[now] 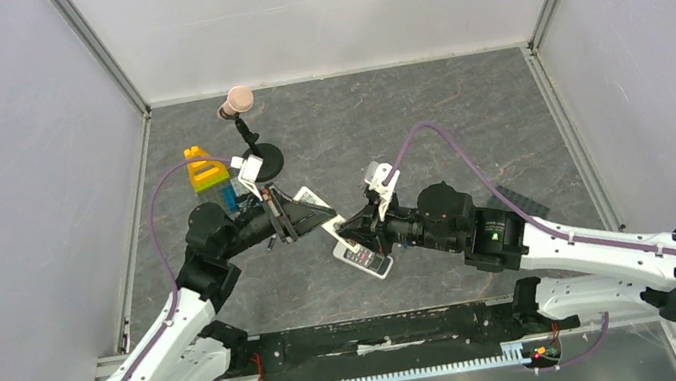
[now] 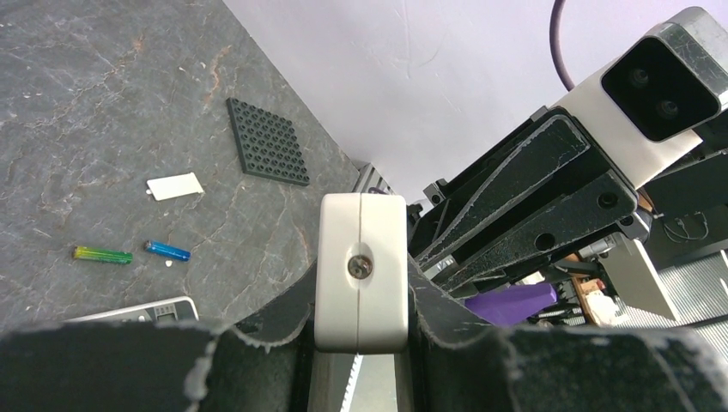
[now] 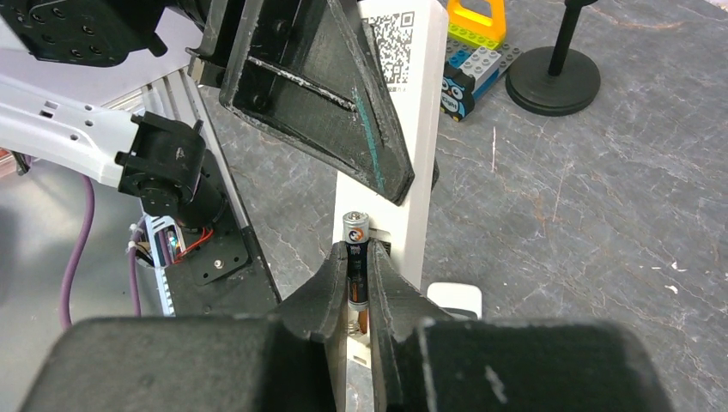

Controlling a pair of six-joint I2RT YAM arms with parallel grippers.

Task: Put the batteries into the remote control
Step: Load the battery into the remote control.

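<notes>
While the right fingers (image 3: 330, 287) nip a dark battery (image 3: 355, 230) against the remote control's (image 3: 425, 146) back, the left fingers (image 2: 283, 319) clamp its middle; farther off, a green battery (image 2: 103, 255) and a blue battery (image 2: 167, 251) lie on the desk (image 2: 86, 103).

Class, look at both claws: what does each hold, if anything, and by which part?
The left claw clamps the remote control across its flat faces. The right claw pinches a battery around its lower body, top end showing.
</notes>
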